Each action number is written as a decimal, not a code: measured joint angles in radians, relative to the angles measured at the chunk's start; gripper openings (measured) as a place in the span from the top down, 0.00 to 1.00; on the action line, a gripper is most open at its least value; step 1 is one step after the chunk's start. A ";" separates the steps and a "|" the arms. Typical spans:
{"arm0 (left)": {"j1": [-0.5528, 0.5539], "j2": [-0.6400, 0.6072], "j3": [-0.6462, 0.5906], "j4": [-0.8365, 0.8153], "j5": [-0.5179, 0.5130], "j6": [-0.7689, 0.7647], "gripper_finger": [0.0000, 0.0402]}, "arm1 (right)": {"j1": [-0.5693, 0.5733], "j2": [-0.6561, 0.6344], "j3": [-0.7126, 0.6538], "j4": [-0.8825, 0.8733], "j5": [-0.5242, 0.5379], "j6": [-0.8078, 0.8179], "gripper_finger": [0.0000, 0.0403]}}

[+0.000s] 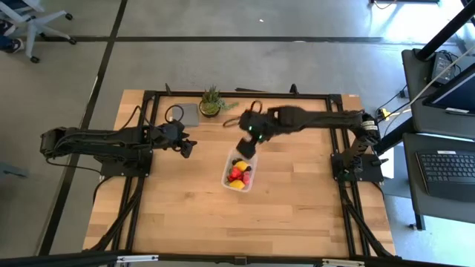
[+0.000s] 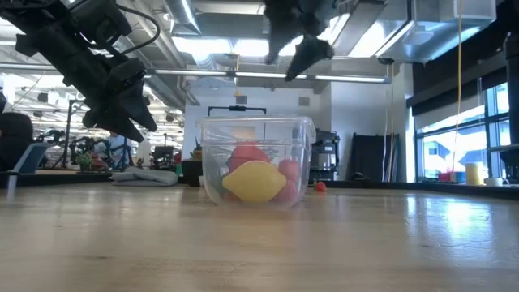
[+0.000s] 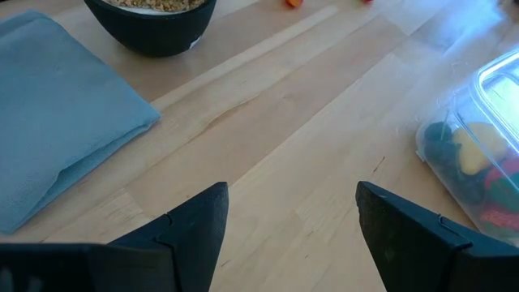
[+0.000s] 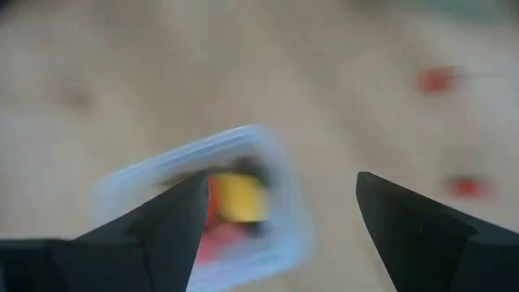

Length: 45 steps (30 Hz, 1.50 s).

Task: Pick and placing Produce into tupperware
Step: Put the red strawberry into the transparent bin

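clear tub, yellow and red fruit

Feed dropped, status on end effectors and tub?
Right end effector open, empty, above tub. Left end effector open, waiting left of it. Produce inside tub. Nothing blocking.

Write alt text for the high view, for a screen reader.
Seen from above, a clear tub of red and yellow fruit pieces sits mid-table, with the right gripper open just above its far end. The left gripper waits open to the tub's left; a small potted plant stands at the table's far edge.
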 joint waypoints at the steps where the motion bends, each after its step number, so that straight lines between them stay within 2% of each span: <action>1: 0.000 0.000 0.000 0.000 0.000 0.000 0.35 | -0.011 0.000 0.030 -0.051 0.049 -0.009 0.23; 5: 0.000 0.000 0.000 0.000 0.000 0.000 0.35 | -0.077 0.000 0.097 -0.247 0.149 -0.053 0.23; 9: 0.000 0.000 0.000 0.000 0.000 0.000 0.35 | -0.176 0.000 0.100 -0.337 0.126 -0.143 0.23; 13: 0.000 0.000 0.000 0.000 0.000 0.000 0.35 | -0.259 0.000 0.058 -0.307 0.114 -0.284 0.23; 15: 0.000 0.000 0.000 0.000 0.000 0.000 0.35 | -0.298 0.000 0.025 -0.296 0.072 -0.338 0.23; 19: 0.000 0.000 0.000 0.000 0.000 -0.003 0.35 | -0.358 0.001 -0.081 -0.210 -0.031 -0.495 0.23; 22: 0.000 0.000 0.000 0.000 0.000 -0.008 0.35 | -0.379 0.001 -0.176 -0.102 -0.042 -0.593 0.23; 28: 0.000 0.000 0.000 0.000 0.000 -0.007 0.35 | -0.398 0.001 -0.365 0.112 -0.040 -0.675 0.23; 37: 0.000 0.000 0.000 0.000 0.000 -0.007 0.35 | -0.396 0.001 -0.559 0.391 -0.043 -0.674 0.23; 45: 0.000 0.000 0.000 0.000 0.000 -0.007 0.35 | -0.406 0.001 -0.655 0.560 -0.044 -0.627 0.23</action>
